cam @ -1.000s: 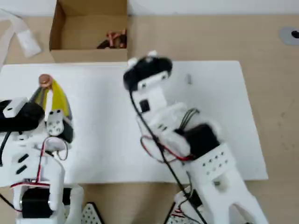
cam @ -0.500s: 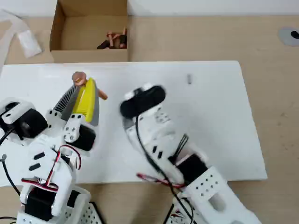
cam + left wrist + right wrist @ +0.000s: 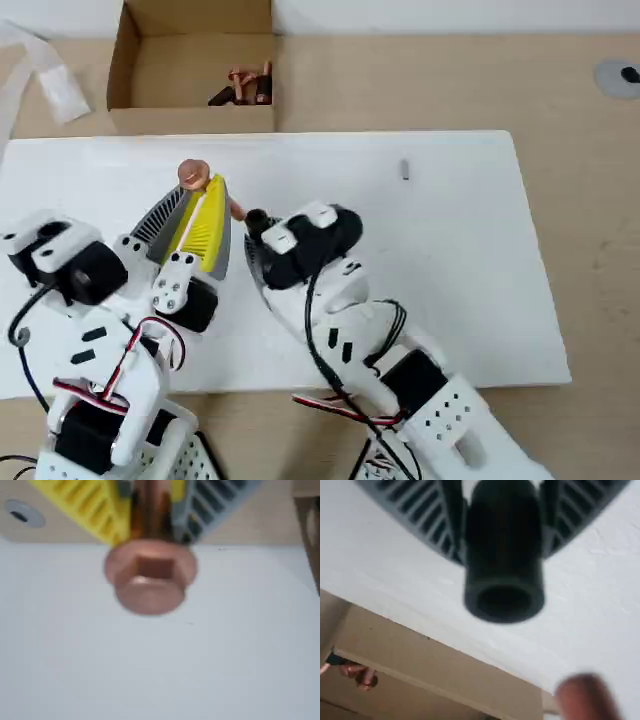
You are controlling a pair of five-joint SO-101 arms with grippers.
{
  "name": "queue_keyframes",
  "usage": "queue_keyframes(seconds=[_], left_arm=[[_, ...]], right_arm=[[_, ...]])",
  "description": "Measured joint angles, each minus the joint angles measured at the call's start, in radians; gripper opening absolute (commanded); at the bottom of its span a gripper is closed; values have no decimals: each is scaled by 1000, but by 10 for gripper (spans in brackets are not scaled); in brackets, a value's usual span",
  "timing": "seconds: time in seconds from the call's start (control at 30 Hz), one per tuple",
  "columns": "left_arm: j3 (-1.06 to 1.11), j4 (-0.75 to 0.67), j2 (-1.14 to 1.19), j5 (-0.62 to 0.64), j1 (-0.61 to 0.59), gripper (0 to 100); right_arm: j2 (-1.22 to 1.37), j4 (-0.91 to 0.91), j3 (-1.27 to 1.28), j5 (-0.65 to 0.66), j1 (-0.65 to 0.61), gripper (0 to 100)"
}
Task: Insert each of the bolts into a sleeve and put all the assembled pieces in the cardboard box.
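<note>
Left claw (image 3: 199,198) pinches a copper bolt (image 3: 193,173), left of centre in the high frame. Just beside it, the right claw (image 3: 502,527) pinches a black sleeve (image 3: 504,580) (open bore toward the wrist camera). Both arms lean low over the white board (image 3: 450,280); the cardboard box (image 3: 125,70), upper left, holds assembled pieces (image 3: 243,85).

My left gripper (image 3: 200,190) pointed toward one o'clock, clamped on a bolt (image 3: 150,575). My right gripper (image 3: 257,224), close at its four o'clock, pointed toward ten o'clock, gripping a sleeve (image 3: 504,580). Both arms stretched in from six o'clock.
</note>
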Motion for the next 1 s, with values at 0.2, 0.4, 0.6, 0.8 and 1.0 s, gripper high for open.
queue_keyframes(seconds=[0.2, 0.4, 0.6, 0.8, 1.0], left_arm=[[-2, 0, 15, -12, 3, 13], [-48, 0, 144, -12, 54, 10], [-118, 0, 275, 35, 68, 10], [-127, 0, 308, 44, 69, 10], [-127, 0, 308, 44, 72, 10]], right_arm=[[-80, -2, 41, 18, 0, 9], [-127, -2, 49, 18, 0, 9], [-137, -2, 49, 18, 0, 9], [-163, -2, 49, 18, 0, 9], [-172, -2, 49, 18, 8, 9]])
